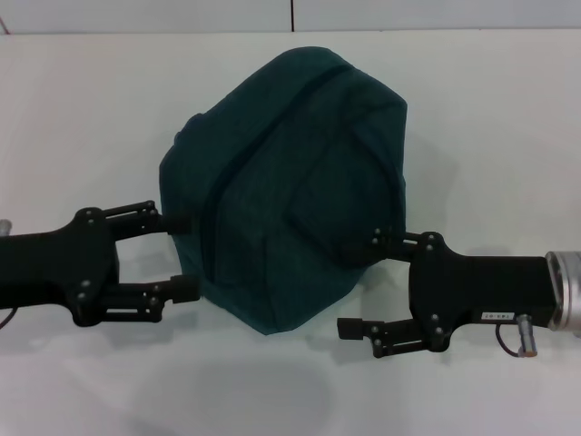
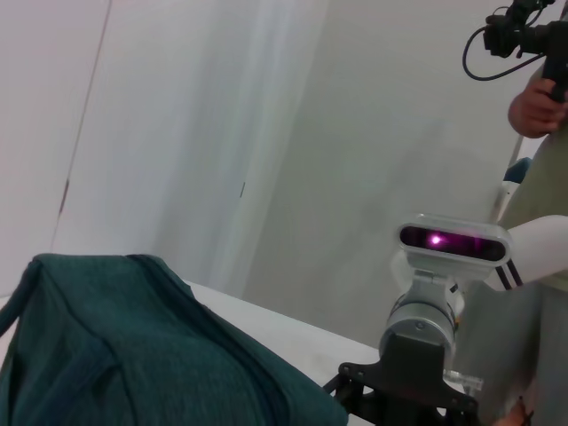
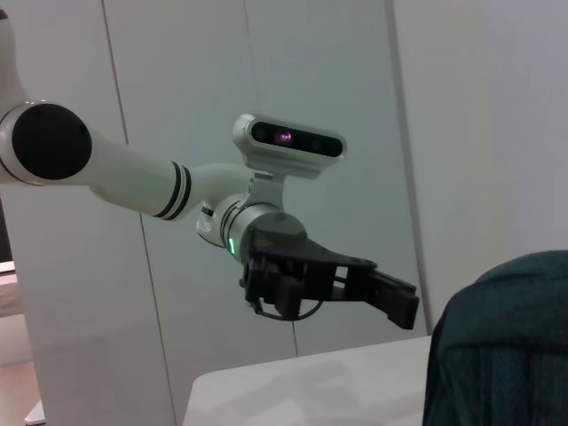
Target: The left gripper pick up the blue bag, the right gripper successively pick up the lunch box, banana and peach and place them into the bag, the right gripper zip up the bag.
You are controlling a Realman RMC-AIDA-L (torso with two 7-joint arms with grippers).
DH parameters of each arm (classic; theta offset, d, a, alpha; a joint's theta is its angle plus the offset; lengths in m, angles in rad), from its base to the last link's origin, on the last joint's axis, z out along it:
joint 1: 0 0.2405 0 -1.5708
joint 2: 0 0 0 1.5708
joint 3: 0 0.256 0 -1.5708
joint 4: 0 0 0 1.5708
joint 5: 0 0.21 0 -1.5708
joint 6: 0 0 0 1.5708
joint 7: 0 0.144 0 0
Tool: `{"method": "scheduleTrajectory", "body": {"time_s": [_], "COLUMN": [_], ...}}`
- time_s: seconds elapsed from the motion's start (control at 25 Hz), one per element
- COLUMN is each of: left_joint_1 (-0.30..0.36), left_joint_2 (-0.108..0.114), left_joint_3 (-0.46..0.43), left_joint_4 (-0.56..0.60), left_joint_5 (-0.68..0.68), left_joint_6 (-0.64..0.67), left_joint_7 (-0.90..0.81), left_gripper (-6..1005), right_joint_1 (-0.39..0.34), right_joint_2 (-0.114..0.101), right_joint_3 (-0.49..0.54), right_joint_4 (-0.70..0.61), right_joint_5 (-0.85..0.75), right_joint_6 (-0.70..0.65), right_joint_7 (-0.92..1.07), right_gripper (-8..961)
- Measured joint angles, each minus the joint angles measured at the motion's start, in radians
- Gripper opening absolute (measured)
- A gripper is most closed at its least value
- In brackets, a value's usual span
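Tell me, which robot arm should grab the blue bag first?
Probably the left. The left gripper is open, its fingers against the blue bag. The right gripper, also open, sits at the other side.

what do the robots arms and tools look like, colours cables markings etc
Both tools are matte black two-finger linkage designs with visible screws and blocky pads: the left tool and the right tool. The right wrist has a silver metal collar, a small white label on its black body and a thin looping cable. In the right wrist view the left arm is glossy white with black rings, a green light and a white camera bar.
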Motion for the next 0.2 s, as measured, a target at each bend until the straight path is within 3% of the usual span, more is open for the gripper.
{"method": "scheduleTrajectory", "body": {"time_s": [0.2], "left_joint_1": [0.006], "left_joint_2": [0.000], "left_joint_3": [0.000], "left_joint_4": [0.000], "left_joint_5": [0.010], "left_joint_6": [0.002], "left_joint_7": [0.000], "left_gripper": [862], "right_joint_1": [-0.001], "right_joint_2": [0.000], "right_joint_3": [0.004], "right_joint_4": [0.000], "right_joint_5": [0.000], "right_joint_6": [0.002], "right_joint_7": [0.000], "right_gripper": [861]}}
